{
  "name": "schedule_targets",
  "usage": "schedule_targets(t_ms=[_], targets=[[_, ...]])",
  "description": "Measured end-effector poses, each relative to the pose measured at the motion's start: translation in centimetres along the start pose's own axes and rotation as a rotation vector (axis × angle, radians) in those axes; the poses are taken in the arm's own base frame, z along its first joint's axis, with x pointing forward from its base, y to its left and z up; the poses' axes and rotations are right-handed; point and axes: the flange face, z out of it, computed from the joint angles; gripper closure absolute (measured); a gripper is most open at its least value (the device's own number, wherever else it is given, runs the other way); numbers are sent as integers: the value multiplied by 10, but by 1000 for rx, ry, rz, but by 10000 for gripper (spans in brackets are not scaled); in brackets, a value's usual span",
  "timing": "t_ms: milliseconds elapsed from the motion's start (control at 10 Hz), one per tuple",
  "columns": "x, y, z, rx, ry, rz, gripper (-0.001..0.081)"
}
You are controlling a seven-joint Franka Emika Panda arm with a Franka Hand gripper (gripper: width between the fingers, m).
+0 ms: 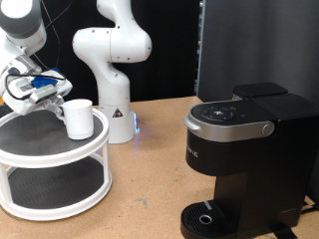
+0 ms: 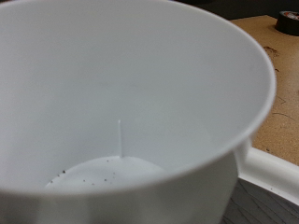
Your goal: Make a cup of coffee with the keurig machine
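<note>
The cup (image 1: 79, 118) is a small white mug standing upright on the top tier of a white round stand (image 1: 40, 149) at the exterior view's left. My gripper (image 1: 56, 102) is right beside the cup, on its left side in the exterior view, low over the tier. In the wrist view the cup (image 2: 121, 84) fills the picture; its inside is empty, with dark specks at the bottom. My fingers do not show there. The keurig machine (image 1: 239, 149) stands at the exterior view's right with its lid down and its round drip base (image 1: 206, 218) bare.
The stand has a lower tier (image 1: 50, 184) with a dark mat. The arm's white base (image 1: 112, 70) stands behind the stand on the wooden table (image 1: 150, 199). The stand's white rim (image 2: 271, 173) and a small black thing (image 2: 289, 21) on the table show in the wrist view.
</note>
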Motion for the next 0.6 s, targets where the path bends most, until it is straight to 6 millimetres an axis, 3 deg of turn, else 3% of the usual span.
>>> schedule_targets(t_ms=[600], targets=[[25, -10, -22, 73, -23, 62, 737]])
